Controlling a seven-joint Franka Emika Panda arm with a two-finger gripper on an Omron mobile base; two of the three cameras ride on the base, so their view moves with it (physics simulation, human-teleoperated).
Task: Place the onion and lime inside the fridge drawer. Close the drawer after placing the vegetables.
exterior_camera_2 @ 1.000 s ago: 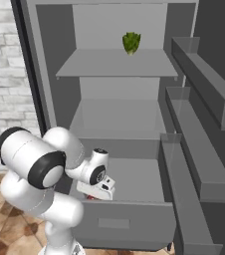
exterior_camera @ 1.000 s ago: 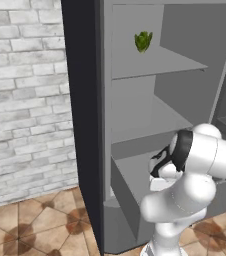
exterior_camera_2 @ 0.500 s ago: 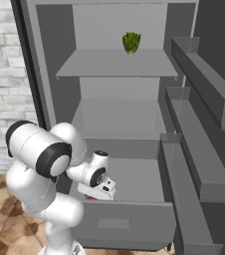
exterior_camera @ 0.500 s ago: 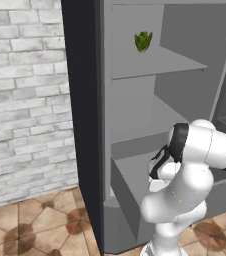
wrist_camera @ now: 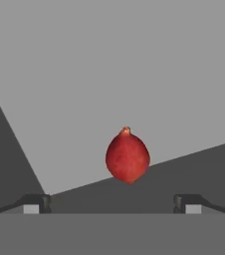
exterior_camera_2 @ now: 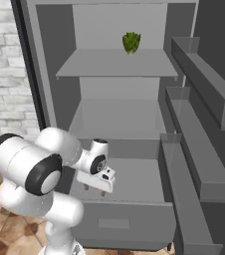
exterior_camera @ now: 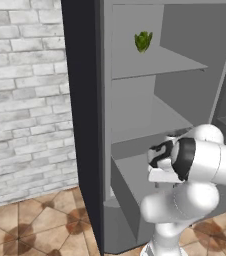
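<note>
- Left base view: the leafy green item sits on the top fridge shelf, upper middle; the arm fills the lower right.
- Right base view: the gripper hangs over the open fridge drawer — lower middle.
- Hand view: the onion sits centre frame (between the fingertips, touching neither), jaws spread wide.
</note>
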